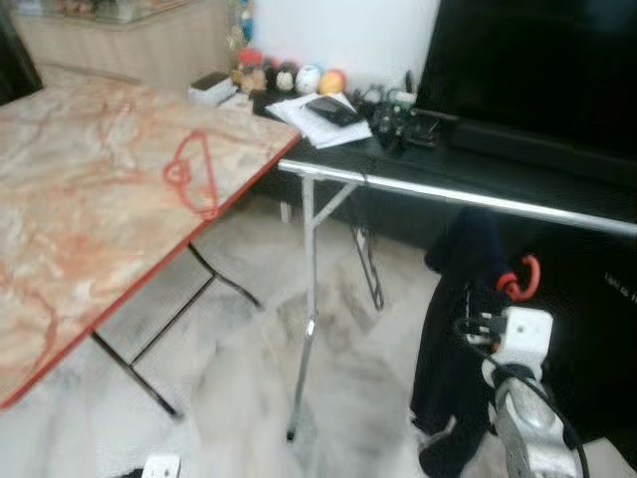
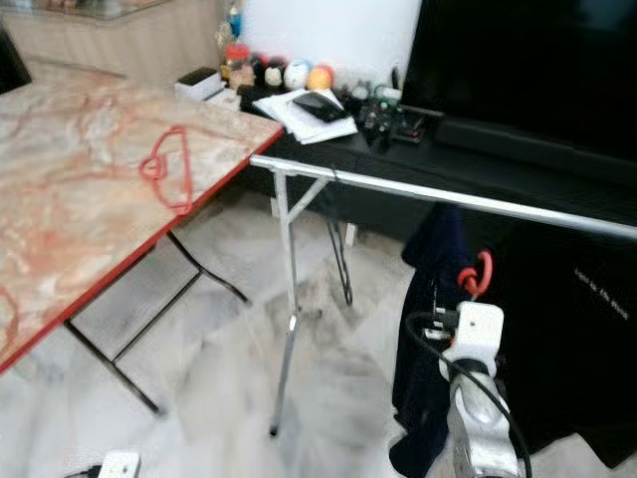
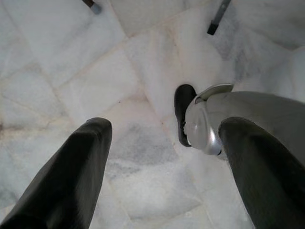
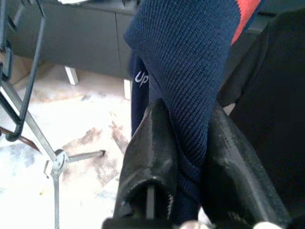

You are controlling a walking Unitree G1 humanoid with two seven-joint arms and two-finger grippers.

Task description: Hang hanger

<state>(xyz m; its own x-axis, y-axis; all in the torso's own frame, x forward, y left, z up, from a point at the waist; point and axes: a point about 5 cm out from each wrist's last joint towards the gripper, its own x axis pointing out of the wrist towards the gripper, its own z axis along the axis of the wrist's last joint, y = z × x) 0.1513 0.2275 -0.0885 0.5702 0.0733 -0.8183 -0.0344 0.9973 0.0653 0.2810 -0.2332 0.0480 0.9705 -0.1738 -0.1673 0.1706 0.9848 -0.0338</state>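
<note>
A navy knit garment (image 4: 190,62) hangs on a red hanger whose hook (image 1: 520,277) sticks up just below the silver rack rail (image 1: 458,194). My right gripper (image 4: 186,119) is shut on the navy fabric, its fingers (image 4: 152,143) pinching a fold of it; the white wrist (image 1: 520,334) sits right under the hook. The hook is beneath the rail, not over it. A second red hanger (image 1: 191,171) lies flat on the marble table (image 1: 80,199). My left gripper (image 3: 162,143) hangs open above the floor.
The rack's silver leg (image 1: 307,299) stands between table and garment. A black garment (image 1: 587,329) hangs at the right of the rail. Behind are a dark TV stand (image 1: 418,149) with papers and clutter, and a large TV (image 1: 537,70). The white box (image 1: 159,465) at the bottom edge is part of my left wrist.
</note>
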